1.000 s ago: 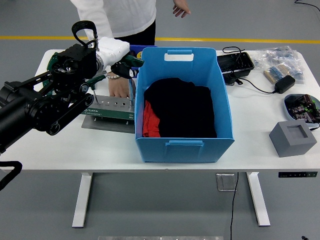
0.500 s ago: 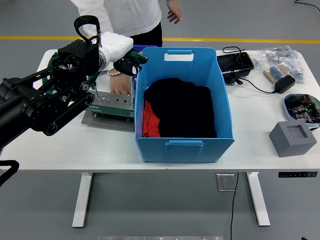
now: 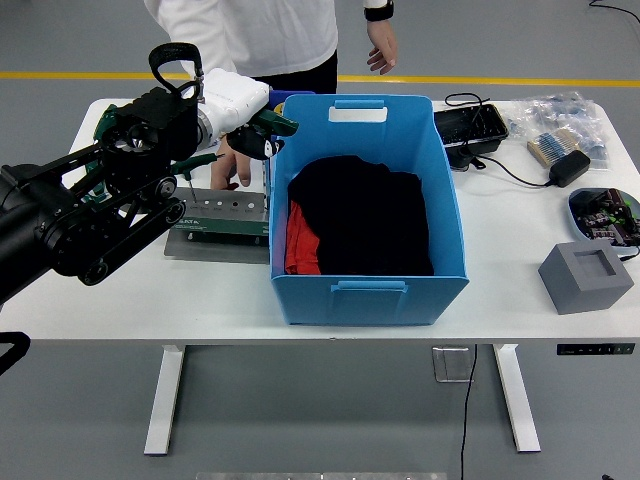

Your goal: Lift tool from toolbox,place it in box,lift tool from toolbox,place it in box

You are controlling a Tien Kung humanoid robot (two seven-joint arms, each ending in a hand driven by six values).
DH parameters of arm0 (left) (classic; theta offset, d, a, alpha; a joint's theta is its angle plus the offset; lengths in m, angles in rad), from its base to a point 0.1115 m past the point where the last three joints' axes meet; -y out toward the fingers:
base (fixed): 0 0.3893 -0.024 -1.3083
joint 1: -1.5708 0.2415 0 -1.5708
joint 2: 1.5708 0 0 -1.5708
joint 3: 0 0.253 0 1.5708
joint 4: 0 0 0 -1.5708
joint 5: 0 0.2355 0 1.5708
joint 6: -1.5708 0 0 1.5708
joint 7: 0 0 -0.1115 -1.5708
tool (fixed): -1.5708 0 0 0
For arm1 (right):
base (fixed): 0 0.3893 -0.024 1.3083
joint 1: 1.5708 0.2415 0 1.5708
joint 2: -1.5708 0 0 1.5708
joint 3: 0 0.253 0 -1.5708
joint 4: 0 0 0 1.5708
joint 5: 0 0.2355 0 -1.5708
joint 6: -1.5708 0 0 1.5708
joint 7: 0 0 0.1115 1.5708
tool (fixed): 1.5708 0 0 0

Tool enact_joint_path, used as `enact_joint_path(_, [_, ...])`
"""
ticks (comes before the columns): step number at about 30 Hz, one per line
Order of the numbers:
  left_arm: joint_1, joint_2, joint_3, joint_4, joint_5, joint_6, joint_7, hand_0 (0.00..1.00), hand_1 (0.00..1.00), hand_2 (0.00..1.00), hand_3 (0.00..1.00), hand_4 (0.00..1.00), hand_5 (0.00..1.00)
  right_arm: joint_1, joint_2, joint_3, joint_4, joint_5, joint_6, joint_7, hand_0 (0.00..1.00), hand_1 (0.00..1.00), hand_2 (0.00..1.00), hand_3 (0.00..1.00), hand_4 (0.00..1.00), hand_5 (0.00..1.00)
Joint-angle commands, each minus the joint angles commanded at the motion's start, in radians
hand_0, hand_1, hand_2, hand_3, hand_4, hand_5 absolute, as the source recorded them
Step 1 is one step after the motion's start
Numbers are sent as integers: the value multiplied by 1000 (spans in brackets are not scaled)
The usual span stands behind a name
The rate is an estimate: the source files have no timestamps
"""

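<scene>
My left hand (image 3: 250,118), in a white cover, hovers at the far left corner of the blue box (image 3: 455,215). Its fingers are shut on a green-handled tool (image 3: 278,123) that pokes out toward the box rim. The green and grey toolbox (image 3: 220,222) lies open on the table just left of the box, below my hand. A person's hand (image 3: 228,168) rests on the toolbox's far edge. A green-handled screwdriver (image 3: 196,160) sticks up beside my arm. Black cloth (image 3: 365,215) and red cloth (image 3: 300,245) lie inside the box.
At the far right of the table are a black tray (image 3: 470,125), a power adapter (image 3: 567,167) with its cable, and bags of parts (image 3: 565,120). A circuit device (image 3: 605,212) and a grey block (image 3: 586,275) sit nearer. The person's other hand (image 3: 380,45) hangs above the far edge.
My left hand has risen and shifted right with the green tool, up to the box's corner. The person's hand slid along the toolbox, and their other arm swung to the right.
</scene>
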Motion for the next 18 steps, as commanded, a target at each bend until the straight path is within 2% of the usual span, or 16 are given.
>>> enact_joint_path(9, [20,5,21,-30,82,82,-17,173,100,128,113,635,427,-2,3,-25,0,22,2,4,683,660,713,572,782,722])
enact_joint_path(18, [22,11,35,-30,79,90,-22,188,78,132,117,632,415,-9,5,-24,0,19,2,3,683,659,713,572,781,723])
